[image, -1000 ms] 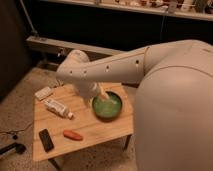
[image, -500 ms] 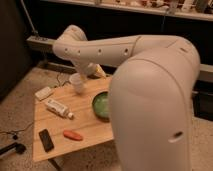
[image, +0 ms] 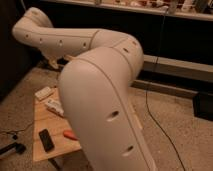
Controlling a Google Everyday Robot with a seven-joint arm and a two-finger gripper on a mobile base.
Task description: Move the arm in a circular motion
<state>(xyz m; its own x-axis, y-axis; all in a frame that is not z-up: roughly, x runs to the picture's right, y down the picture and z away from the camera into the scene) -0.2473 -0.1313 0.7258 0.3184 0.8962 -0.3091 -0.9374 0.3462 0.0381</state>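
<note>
The arm (image: 100, 85) is a glossy cream-white tube chain that fills the middle of the camera view. Its thick near segment runs from the bottom centre up to a bulbous joint (image: 122, 50). From there a thinner segment with a row of small dark holes (image: 60, 42) reaches left to an elbow (image: 32, 22) at the top left. The gripper (image: 52, 62) hangs below that far segment, above the back edge of the wooden table (image: 45, 122).
On the table lie a white block (image: 44, 92), a white tube (image: 54, 106), a black phone (image: 46, 140) and an orange stick (image: 70, 135). A dark cable (image: 160, 120) trails over the speckled floor at right. A low ledge (image: 175, 67) runs along the back.
The arm has swung up and to the left, and its near segment has moved left too. It now covers the green bowl and the table's right side.
</note>
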